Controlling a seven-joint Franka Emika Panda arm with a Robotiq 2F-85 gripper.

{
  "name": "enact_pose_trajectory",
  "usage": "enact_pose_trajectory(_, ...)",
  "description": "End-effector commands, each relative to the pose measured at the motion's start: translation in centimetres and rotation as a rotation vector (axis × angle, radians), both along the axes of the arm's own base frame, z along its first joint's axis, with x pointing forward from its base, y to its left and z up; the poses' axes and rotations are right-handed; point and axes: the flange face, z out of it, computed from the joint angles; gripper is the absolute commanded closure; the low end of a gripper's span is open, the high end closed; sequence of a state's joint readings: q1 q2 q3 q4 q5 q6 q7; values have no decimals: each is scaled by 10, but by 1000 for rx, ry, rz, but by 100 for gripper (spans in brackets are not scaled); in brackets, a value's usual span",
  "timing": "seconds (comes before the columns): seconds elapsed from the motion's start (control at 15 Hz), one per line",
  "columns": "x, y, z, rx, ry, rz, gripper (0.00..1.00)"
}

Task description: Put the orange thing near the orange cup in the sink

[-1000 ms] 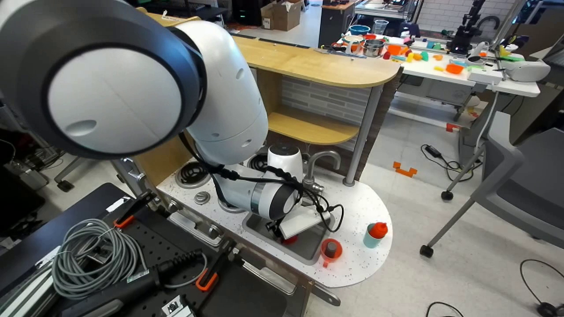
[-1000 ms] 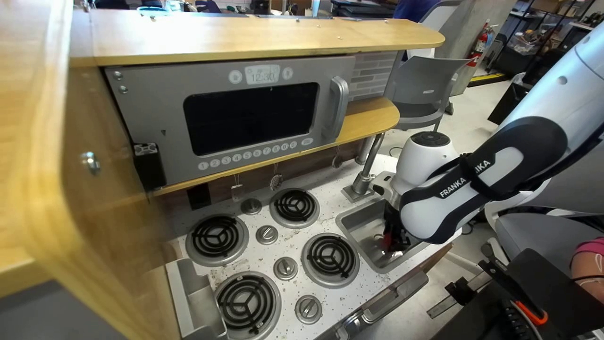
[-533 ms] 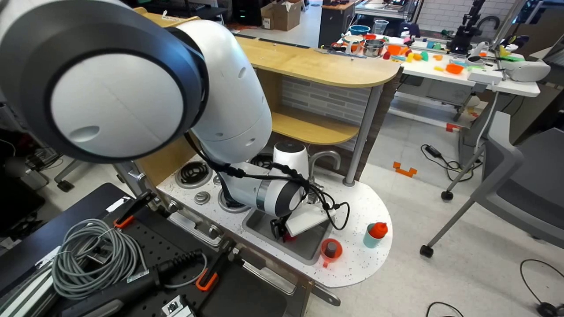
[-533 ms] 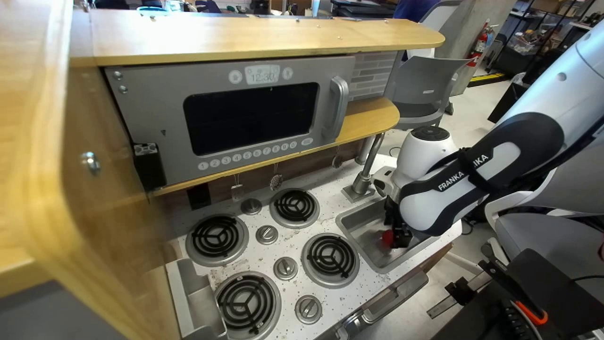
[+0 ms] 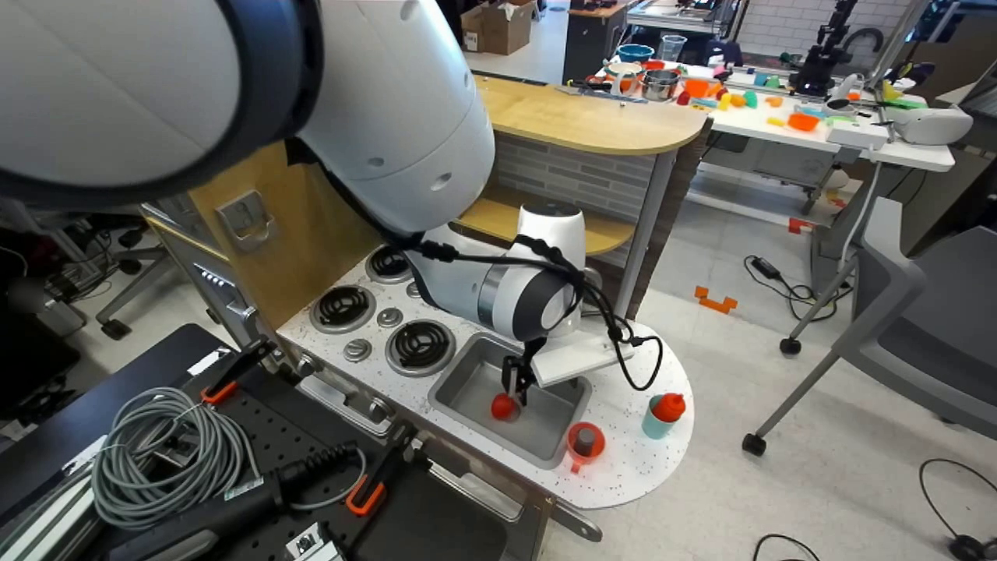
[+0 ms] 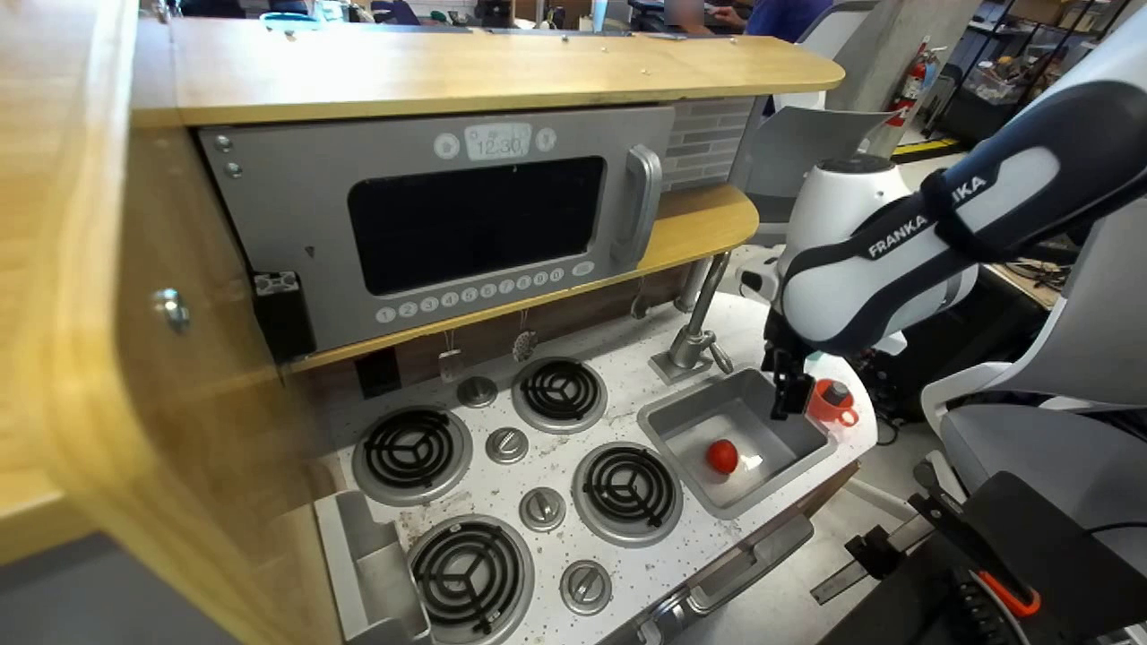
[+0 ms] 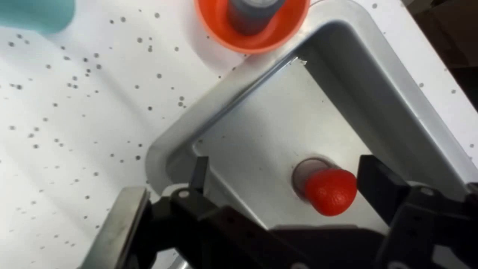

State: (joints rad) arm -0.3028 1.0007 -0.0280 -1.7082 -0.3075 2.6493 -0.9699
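Our fingers (image 7: 379, 186) stand wide apart, holding nothing; the red lump (image 7: 331, 192) lies in the sink (image 7: 276, 123). Swinging right too low, we could knock the orange cup (image 7: 257, 44).

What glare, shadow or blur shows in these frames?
In an exterior view: bright glare patch on the floor of the sink, beside the orange-red lump; the near wood panel looks blurred. In the wrist view: soft shadow beside the orange cup, pale sheen on the sink floor, dark hand with slightly soft edges.
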Motion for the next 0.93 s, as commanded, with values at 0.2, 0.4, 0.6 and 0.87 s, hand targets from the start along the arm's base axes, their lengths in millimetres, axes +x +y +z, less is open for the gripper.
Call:
enact_pose_trajectory(0.2, -20, -21, 125, 24, -69, -349, 0)
enact_pose_trajectory(0.4, -38, -45, 182, 29, -97, -507, 0)
enact_pose_trajectory(0.6, -32, -60, 184, -3, -84, -512, 0)
enact_pose_trajectory(0.87, -56, -77, 218, -10, -70, -580, 0)
